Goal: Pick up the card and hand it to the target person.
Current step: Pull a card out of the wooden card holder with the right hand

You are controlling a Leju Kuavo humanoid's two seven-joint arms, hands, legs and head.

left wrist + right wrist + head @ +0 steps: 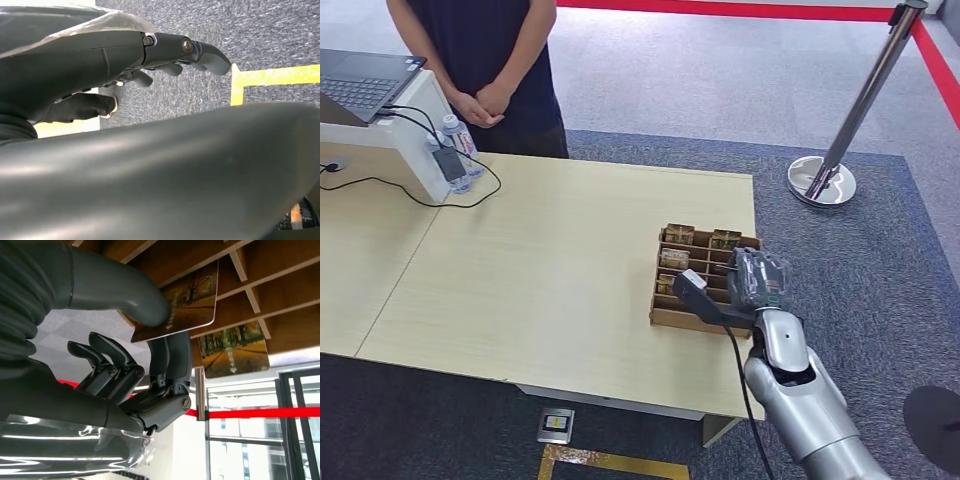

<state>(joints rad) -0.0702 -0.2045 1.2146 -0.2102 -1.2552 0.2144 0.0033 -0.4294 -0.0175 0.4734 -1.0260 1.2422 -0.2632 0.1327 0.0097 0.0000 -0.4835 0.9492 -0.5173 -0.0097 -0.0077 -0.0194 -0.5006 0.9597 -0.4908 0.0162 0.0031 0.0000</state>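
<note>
With card (181, 310) pinched between thumb and finger of my right hand (756, 280) over wooden tray (661, 312), pickup step underway; next: lift clear, carry far-left toward person (490, 60). Left hand (113, 65) hangs, fingers loosely apart, holding nothing.

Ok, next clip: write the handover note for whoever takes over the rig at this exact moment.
Right hand: pinches a card between thumb and finger, over the wooden card tray at the table's right end.
Left hand: hangs by the robot's body over the carpet, holds nothing, fingers apart.
Another card sits in the tray.
Person: stands behind the far left of the table, hands clasped.
Done: card gripped. Left: lift it clear, carry it to the person, hand it over.
</note>
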